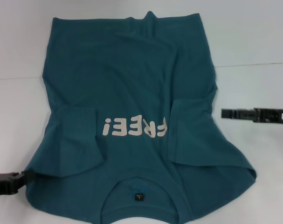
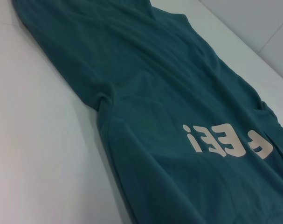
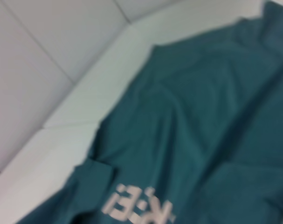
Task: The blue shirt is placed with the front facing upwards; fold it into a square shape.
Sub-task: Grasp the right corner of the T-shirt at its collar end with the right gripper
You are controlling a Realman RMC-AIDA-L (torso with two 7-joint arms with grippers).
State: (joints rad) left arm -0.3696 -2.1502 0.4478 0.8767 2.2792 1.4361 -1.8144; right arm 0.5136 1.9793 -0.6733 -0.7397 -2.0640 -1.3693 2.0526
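In the head view, the blue shirt [image 1: 132, 121] lies spread front-up on the white desk [image 1: 20, 121], collar toward the robot and hem toward the far side, so the white lettering [image 1: 134, 127] reads upside down. Both sleeves look turned in over the body, leaving slanted folds beside the lettering. The left gripper [image 1: 21, 178] sits low at the near left corner of the shirt, touching or just beside the shoulder edge; whether it has pinched the cloth, or how wide it stands, cannot be told. The right gripper [image 1: 225, 113] hangs off the shirt's right edge at about chest height, near the cloth but apart from it, holding nothing; how far open it is cannot be told either.

The left wrist view shows the shirt's body running away along the desk, with the lettering and a creased fold beside bare desk, and no fingers.

The right wrist view shows the shirt's side edge, a folded sleeve, and part of the lettering against the desk, again with no fingers.

The step in hand appears to be lining up the next fold after the sleeves. The next move probably calls for both grippers to take matching edges and carry them across evenly, so the fold lands square.
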